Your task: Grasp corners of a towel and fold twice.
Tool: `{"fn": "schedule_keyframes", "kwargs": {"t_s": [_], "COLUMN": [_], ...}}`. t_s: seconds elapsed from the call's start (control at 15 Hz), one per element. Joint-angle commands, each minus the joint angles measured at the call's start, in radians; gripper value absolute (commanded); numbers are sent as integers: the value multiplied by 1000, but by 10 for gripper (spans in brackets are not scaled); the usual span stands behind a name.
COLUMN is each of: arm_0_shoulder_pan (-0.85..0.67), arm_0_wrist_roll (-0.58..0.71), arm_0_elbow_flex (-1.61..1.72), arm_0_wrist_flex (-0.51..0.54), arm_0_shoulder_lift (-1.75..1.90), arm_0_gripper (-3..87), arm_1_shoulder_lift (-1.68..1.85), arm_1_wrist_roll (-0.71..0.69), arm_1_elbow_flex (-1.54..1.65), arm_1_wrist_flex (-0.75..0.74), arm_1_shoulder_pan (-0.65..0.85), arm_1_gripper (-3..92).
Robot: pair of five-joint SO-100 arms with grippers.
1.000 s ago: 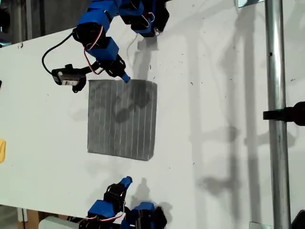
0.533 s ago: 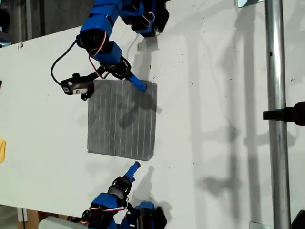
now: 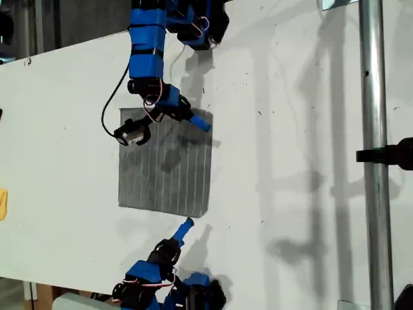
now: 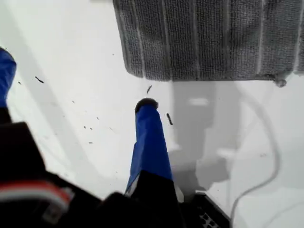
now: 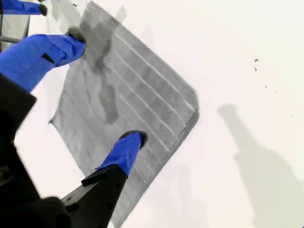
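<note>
On the white worktop (image 3: 290,129), toward the exterior view's left, the towel (image 3: 164,171) lies flat and unfolded, no corner lifted. My second gripper (image 3: 193,119) hangs over the cloth's 1 o'clock corner, jaws spread wide with one fingertip (image 5: 130,142) on or just above the weave; probably lining up a pinch there. My first gripper (image 3: 184,226) sits at the towel's 6 o'clock, just off the near edge, jaws wide and holding nothing, likely waiting to take the corner on its side. Neither fold looks begun. Worktop is smooth, matte, flecked with dark specks. Metal pole (image 3: 371,161) stands at 3 o'clock, well apart from the cloth.
</note>
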Motion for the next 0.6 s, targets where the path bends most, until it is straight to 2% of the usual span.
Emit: {"fn": "schedule_keyframes", "kwargs": {"t_s": [0.0,0.13,0.53], "arm_0_shoulder_pan": [9,11,9], "arm_0_wrist_roll": [-9,-11,-21], "arm_0_elbow_flex": [0,9,28], "arm_0_wrist_flex": [6,6,6], "arm_0_shoulder_lift": [12,17,23], "arm_0_gripper": [330,326,318], "arm_1_shoulder_lift": [-23,-75,-213], "arm_1_wrist_roll": [-23,-49,-143], "arm_1_elbow_flex": [118,186,199], "arm_1_wrist_flex": [-167,-253,-307], "arm_1_shoulder_pan": [28,57,144], "arm_1_gripper": [473,465,414]}}
